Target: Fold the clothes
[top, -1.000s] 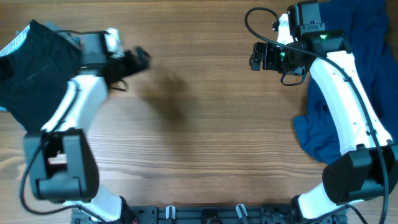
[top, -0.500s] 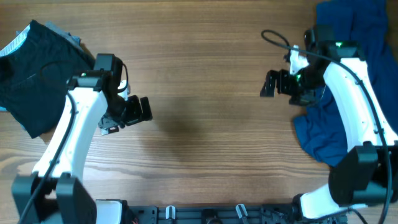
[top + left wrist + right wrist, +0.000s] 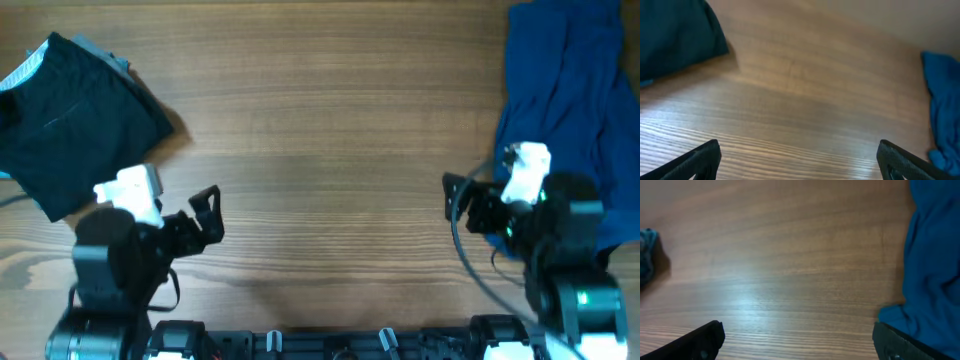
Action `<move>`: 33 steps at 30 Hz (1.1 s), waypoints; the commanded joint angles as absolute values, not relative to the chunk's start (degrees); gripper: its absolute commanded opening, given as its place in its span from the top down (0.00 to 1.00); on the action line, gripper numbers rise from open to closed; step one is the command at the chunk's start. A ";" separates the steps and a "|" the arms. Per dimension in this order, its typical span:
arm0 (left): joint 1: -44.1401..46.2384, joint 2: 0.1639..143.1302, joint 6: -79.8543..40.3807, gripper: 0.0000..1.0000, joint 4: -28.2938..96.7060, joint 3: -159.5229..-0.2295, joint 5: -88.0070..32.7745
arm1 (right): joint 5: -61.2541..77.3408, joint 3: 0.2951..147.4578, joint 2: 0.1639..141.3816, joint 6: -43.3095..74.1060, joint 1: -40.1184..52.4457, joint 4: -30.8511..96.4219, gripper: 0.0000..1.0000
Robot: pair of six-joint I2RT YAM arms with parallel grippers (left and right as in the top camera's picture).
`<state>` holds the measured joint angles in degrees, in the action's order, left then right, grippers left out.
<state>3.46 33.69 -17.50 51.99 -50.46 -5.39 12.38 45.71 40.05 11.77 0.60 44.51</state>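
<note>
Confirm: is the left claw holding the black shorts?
No, the left claw is open over bare wood, and the black shorts lie apart from it at the table's far left.

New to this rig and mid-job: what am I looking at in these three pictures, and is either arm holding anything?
This is a two-armed robot at a wooden table. One picture looks straight down from above. The other two come from a camera on each wrist, so that arm's own dark fingers show in the bottom corners. The left end effector and the right end effector are both open and hold nothing. At the far left lie black shorts. Along the right edge lies a rumpled blue garment.
</note>
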 commanded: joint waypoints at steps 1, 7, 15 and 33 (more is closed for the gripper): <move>3.25 31.11 -18.46 0.00 51.57 -49.52 -4.40 | 10.96 44.60 37.10 12.62 0.78 45.58 0.00; 3.25 31.16 -18.46 0.00 53.80 -49.50 -4.40 | 10.96 44.60 38.87 12.60 0.78 45.89 0.00; 3.25 31.16 -18.46 0.00 55.11 -49.50 -4.40 | 10.96 44.58 44.05 12.60 0.78 45.89 0.00; 3.25 31.16 -18.44 0.00 55.11 -49.50 -4.40 | 9.85 18.81 5.93 5.96 0.78 19.94 0.00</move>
<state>3.46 31.48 -17.93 55.27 -50.06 -5.37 9.98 26.04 12.75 7.22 0.60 25.47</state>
